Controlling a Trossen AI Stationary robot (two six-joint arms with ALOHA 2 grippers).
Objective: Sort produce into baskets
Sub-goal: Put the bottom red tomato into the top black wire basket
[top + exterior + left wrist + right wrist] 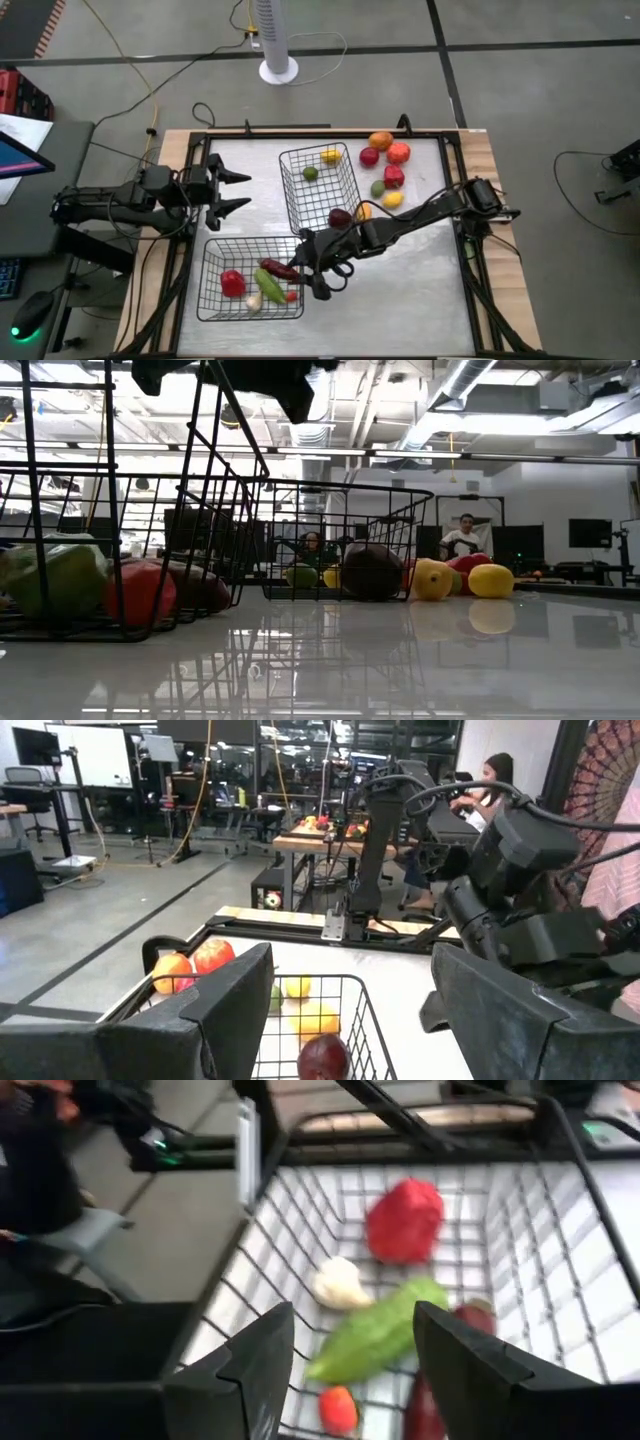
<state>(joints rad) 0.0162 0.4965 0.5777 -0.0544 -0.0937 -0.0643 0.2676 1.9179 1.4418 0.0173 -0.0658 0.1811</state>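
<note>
Two black wire baskets stand on the table. The near basket holds a red pepper, a white piece, a green piece, a small red piece and a dark maroon piece. The far basket holds a yellow piece, a green piece and a maroon piece. My right gripper hangs open and empty over the near basket's right end; its wrist view looks down into it. My left gripper waits open and empty left of the far basket.
Loose produce lies on the table right of the far basket: an orange piece, red pieces, a green one and yellow ones. My right arm reaches across the table beside them. People sit in the room behind.
</note>
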